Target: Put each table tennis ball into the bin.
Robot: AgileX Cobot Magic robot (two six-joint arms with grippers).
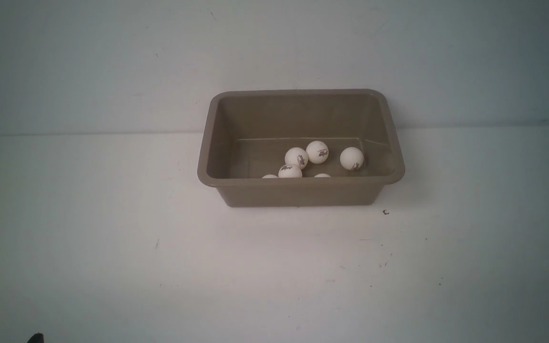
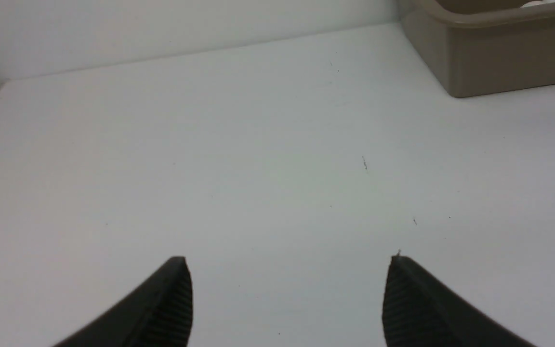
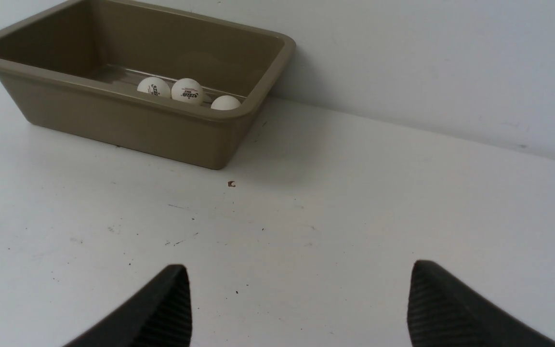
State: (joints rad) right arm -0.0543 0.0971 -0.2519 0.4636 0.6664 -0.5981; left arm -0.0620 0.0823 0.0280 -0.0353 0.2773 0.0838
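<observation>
Left gripper (image 2: 287, 299) and right gripper (image 3: 299, 303) both spread, empty, above bare table (image 1: 112, 247); six table tennis balls (image 1: 317, 152) inside bin (image 1: 298, 190); judgement: none left outside, keep arms clear

Rectangular taupe plastic bin (image 1: 300, 191) with rounded corners, flared rim, sloping walls; upright, open top, at 12 o'clock on the tabletop near the back wall. Small matte white table tennis balls (image 1: 317, 152) with dark logos lie on its floor: six visible in the front view. Three sit mid-floor toward 3 o'clock, three at 6 o'clock, two mostly hidden behind the near rim.
</observation>
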